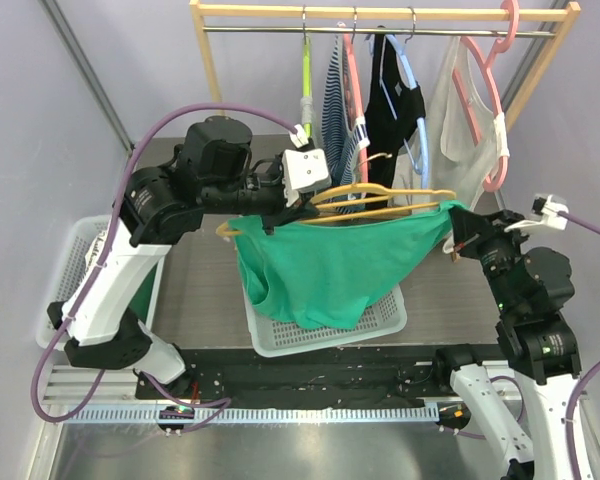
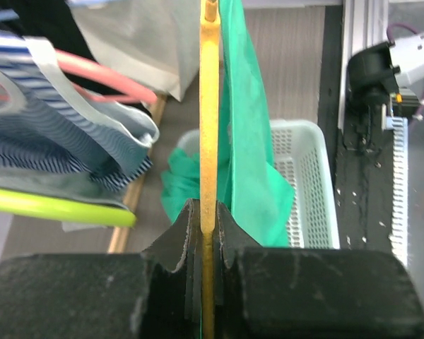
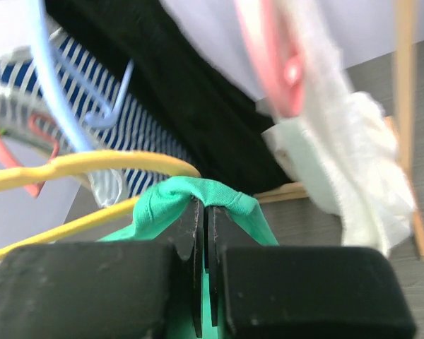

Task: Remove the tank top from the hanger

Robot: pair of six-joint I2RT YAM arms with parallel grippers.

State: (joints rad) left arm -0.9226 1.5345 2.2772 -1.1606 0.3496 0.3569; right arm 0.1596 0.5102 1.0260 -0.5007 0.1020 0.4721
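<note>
Two firm holds: the left gripper [image 2: 207, 212] clamps the yellow hanger [image 2: 210, 106]; the right gripper [image 3: 203, 212] pinches a strap of the green tank top [image 1: 330, 265], which is draped above the basket [image 1: 380, 325]. Pull the strap outward past the hanger's tip, keeping the hanger steady.

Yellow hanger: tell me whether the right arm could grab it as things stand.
Probably not yet. The right end effector is shut on the green tank top, so it is occupied, though the yellow hanger lies close beside it.
</note>
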